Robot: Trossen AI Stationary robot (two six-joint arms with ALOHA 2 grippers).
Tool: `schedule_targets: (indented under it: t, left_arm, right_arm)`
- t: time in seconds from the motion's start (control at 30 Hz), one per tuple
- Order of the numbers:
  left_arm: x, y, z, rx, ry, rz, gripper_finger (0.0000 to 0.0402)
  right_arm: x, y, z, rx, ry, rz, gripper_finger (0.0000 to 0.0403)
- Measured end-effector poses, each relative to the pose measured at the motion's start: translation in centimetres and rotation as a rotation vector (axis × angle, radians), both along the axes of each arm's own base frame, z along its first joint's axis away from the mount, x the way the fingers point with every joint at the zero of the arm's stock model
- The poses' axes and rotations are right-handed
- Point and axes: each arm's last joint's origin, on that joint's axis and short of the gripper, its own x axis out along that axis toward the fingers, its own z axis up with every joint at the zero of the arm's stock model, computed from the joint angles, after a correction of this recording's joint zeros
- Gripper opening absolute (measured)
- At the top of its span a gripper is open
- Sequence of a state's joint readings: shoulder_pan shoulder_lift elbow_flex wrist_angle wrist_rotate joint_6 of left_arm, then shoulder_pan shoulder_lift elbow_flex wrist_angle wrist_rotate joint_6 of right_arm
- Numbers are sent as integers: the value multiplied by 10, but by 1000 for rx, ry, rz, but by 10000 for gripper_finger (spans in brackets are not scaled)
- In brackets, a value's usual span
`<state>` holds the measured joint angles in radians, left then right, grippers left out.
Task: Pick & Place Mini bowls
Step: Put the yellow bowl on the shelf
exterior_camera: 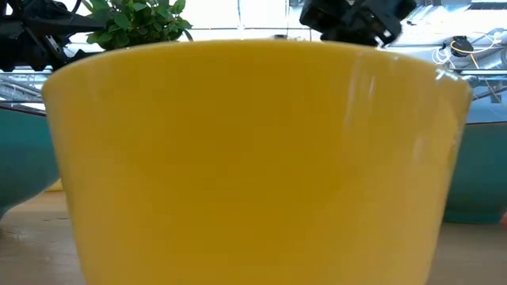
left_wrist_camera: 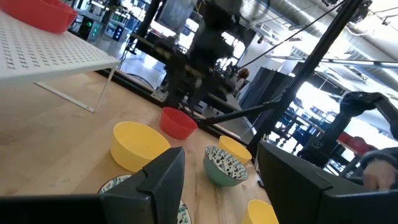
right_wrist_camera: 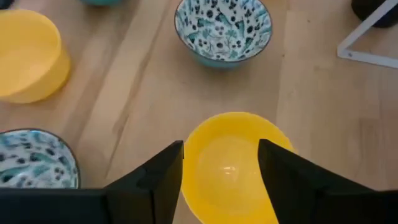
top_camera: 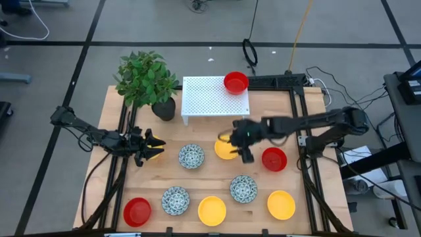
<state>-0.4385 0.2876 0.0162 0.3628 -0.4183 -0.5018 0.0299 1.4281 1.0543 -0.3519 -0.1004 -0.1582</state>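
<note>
**One bowl up on the rack, nine left on the wood**

Judging by the layout, the job is barely begun: one glossy red round mini bowl (top_camera: 236,82) sits at a corner of the white perforated metal rack (top_camera: 207,99), if that rack is the goal. The other nine rest on the wooden tabletop (top_camera: 197,181): two red, four yellow and three white ones with dark blue-green speckles.

The right end effector (top_camera: 237,143) hangs over the yellow mini bowl (right_wrist_camera: 233,165) just in front of the rack, fingers spread to either side of its rim and gripping nothing yet. The left end effector (top_camera: 154,145) waits, released and empty, beside the speckled bowl (top_camera: 191,156).

The rack's remaining surface is bare. A leafy green plant in a black pot (top_camera: 162,105) stands touching or just beside the rack's left edge, and the red bowl (top_camera: 274,158) sits near the right arm, so that side is tight.
</note>
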Motion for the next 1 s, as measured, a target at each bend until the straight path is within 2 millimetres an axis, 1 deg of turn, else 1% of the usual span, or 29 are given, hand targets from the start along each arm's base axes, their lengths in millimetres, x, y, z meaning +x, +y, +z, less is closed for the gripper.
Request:
schedule_targets:
  t: [0.1, 0.17, 0.23, 0.3, 0.37, 0.47, 0.53, 0.67, 0.87, 1.0]
  left_arm:
    - [0, 0, 0, 0, 0, 0, 207]
    - [0, 0, 0, 0, 0, 0, 207]
    - [0, 0, 0, 0, 0, 0, 207]
    - [0, 0, 0, 0, 0, 0, 207]
    - [0, 0, 0, 0, 0, 0, 207]
    - [0, 0, 0, 0, 0, 0, 207]
    - [0, 0, 0, 0, 0, 0, 207]
    - [0, 0, 0, 0, 0, 0, 207]
    - [0, 0, 0, 0, 0, 0, 207]
    - [0, 0, 0, 0, 0, 0, 207]
  right_arm:
    - [-3, 22, -11, -26, -30, -45, 208]
    - [-6, 30, -18, -49, -35, -91, 211]
    - [-8, 34, -23, -30, -29, -155, 212]
    - [-10, 36, -27, 31, -12, -210, 212]
    - [-8, 39, -34, 56, 15, -237, 212]
    - [-5, 43, -45, 46, 51, -232, 212]
    - [2, 44, -51, 49, 39, -232, 212]
    - [7, 46, -71, 30, 101, -232, 212]
    - [15, 47, -88, 10, 129, -219, 212]
    - [17, 47, -101, -25, 168, -198, 199]
